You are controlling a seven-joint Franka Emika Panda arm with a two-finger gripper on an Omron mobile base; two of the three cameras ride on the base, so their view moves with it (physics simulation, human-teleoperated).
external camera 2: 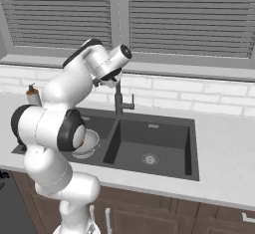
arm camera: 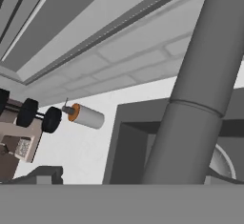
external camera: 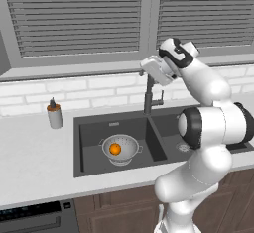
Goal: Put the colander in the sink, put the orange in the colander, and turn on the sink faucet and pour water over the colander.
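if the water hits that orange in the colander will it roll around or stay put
Probably it stays roughly put: the orange sits at the bottom of the colander, whose curved walls should nudge it back. Being round and smooth, it may wobble or spin slightly. The colander looks stable, resting upright in the left basin of the sink.

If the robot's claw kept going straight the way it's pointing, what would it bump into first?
Most likely the sink faucet. In the hand view its dark upright pipe stands right in front, very close. The open claw sits up by the faucet's top, though exact depth is hard to judge.

Grey slatted window blinds (external camera: pixel 74 21) hang above a white brick backsplash (external camera: pixel 74 95), pale countertop (external camera: pixel 34 162) and brown cabinets (external camera: pixel 119 212).
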